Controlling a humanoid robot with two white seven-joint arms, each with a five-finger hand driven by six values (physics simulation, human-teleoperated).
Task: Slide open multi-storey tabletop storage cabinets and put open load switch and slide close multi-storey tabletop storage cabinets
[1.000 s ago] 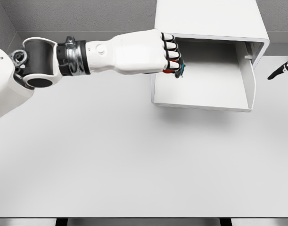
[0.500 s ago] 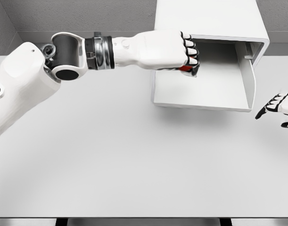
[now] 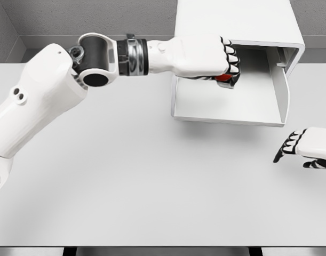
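Observation:
A white tabletop storage cabinet [image 3: 237,21] stands at the back of the table, its drawer [image 3: 227,112] pulled out toward me. My left hand [image 3: 227,66] reaches over the drawer's inside, fingers curled around a small red and dark object, the load switch [image 3: 224,78], of which only a bit shows under the fist. My right hand [image 3: 299,146] hovers low over the table at the right edge, in front of the drawer's right corner, fingers loosely bent and holding nothing.
The white table [image 3: 141,181] spreads out in front of the cabinet. A grey wall [image 3: 88,16] runs behind it. The drawer's side wall stands up on the right side.
My left arm has stretched further right, carrying the load switch deeper over the drawer. My right hand has come in from the right edge, moving down and leftward.

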